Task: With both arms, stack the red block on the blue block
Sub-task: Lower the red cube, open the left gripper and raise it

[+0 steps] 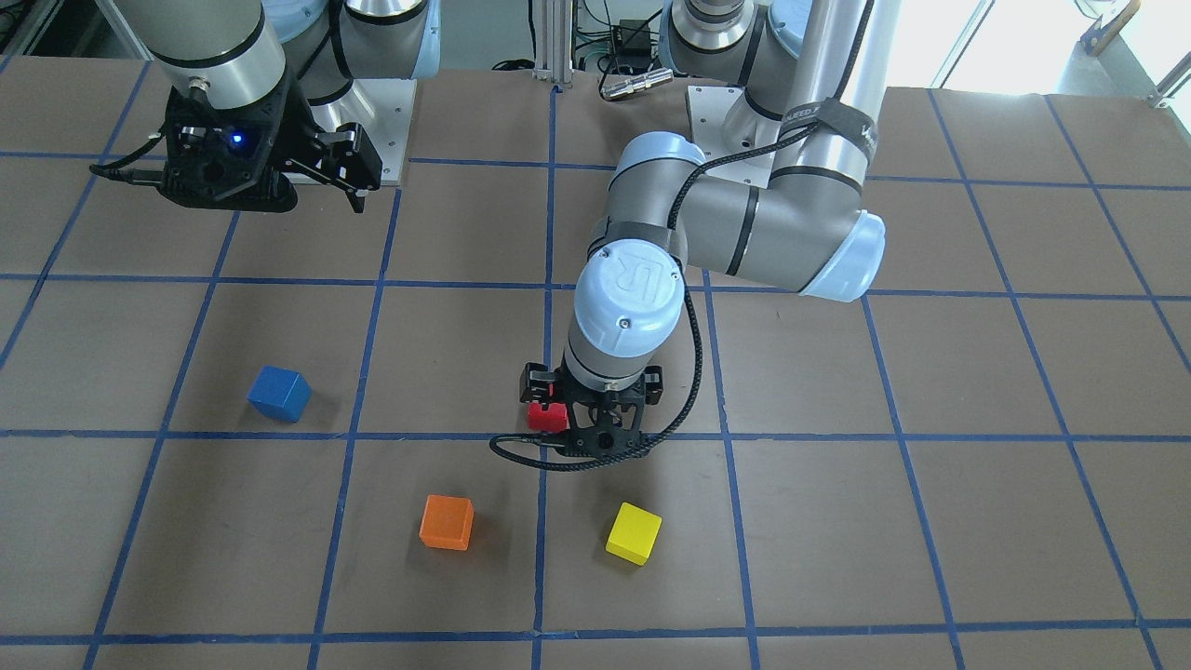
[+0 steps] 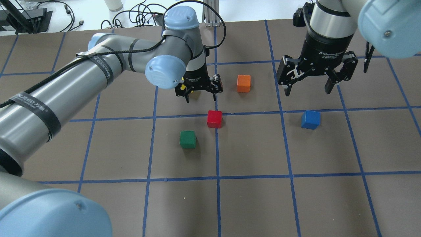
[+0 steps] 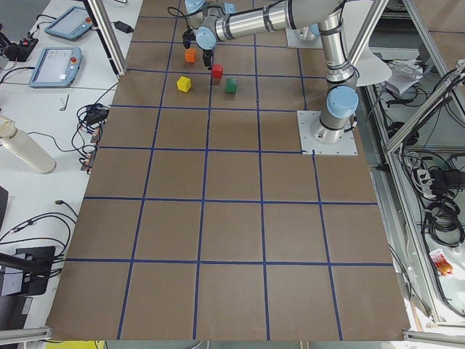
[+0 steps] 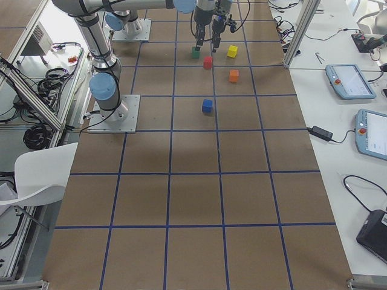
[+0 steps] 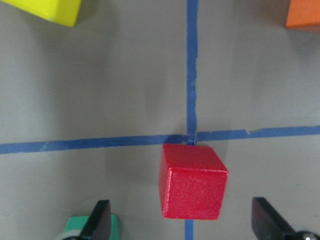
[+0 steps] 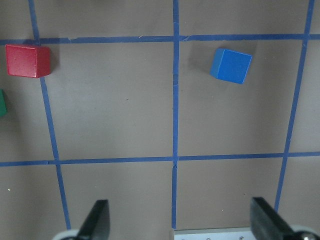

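Observation:
The red block (image 2: 214,118) lies on the table at a crossing of blue tape lines. My left gripper (image 2: 200,92) is open and hovers above it. In the left wrist view the red block (image 5: 192,181) sits between the two open fingers (image 5: 100,220), untouched. In the front view it (image 1: 547,416) peeks out beside the left gripper (image 1: 595,414). The blue block (image 2: 310,119) lies alone to the right, also shown in the front view (image 1: 279,394) and the right wrist view (image 6: 230,65). My right gripper (image 2: 307,87) is open, empty and raised, just beyond the blue block.
A green block (image 2: 187,139) lies close to the red one on the robot's side. An orange block (image 2: 243,83) and a yellow block (image 1: 634,533) lie on the far side. The brown table (image 2: 250,204) carries a blue tape grid.

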Tool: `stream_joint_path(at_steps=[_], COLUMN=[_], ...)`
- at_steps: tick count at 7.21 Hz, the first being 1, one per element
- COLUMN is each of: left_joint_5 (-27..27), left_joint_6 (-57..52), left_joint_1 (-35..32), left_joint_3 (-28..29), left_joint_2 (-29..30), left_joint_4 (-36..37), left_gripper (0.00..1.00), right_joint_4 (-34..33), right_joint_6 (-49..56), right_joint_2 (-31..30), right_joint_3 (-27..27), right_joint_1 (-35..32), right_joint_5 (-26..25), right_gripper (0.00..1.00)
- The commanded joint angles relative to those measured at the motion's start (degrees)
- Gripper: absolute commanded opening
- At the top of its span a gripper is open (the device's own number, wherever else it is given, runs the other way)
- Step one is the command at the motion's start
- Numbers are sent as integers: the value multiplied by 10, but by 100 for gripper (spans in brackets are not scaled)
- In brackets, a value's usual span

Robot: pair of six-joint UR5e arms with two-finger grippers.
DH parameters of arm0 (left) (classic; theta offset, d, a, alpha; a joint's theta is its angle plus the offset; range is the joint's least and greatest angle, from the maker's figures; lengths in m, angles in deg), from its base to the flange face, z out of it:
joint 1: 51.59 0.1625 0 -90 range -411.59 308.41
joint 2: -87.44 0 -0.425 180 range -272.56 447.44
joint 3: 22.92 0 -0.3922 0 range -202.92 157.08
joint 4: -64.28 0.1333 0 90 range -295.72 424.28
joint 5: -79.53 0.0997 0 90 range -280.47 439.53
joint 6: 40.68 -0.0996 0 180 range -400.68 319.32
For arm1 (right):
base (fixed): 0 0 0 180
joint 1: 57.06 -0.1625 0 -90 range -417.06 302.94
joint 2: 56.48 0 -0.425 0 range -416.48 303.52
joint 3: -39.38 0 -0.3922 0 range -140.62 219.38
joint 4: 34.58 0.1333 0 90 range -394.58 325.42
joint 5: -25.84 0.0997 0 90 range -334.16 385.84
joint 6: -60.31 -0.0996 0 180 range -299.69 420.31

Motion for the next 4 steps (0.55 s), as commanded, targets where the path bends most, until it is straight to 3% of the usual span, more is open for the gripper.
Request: stream_joint_path(at_steps=[1, 4], left_joint_5=[46, 99], left_joint_6=[-32, -54], left_joint_1=[43, 85], left_joint_3=[44, 46], left_joint_2=[-22, -75], left_joint_4=[-73, -128], left_gripper=[100, 100], right_joint_4=[-1, -13], right_joint_6=[-7, -32], right_joint_2=[2, 15], right_joint_3=[1, 6], right_joint_1=[0, -2], right_joint_5=[4, 4], right_gripper=[100, 100])
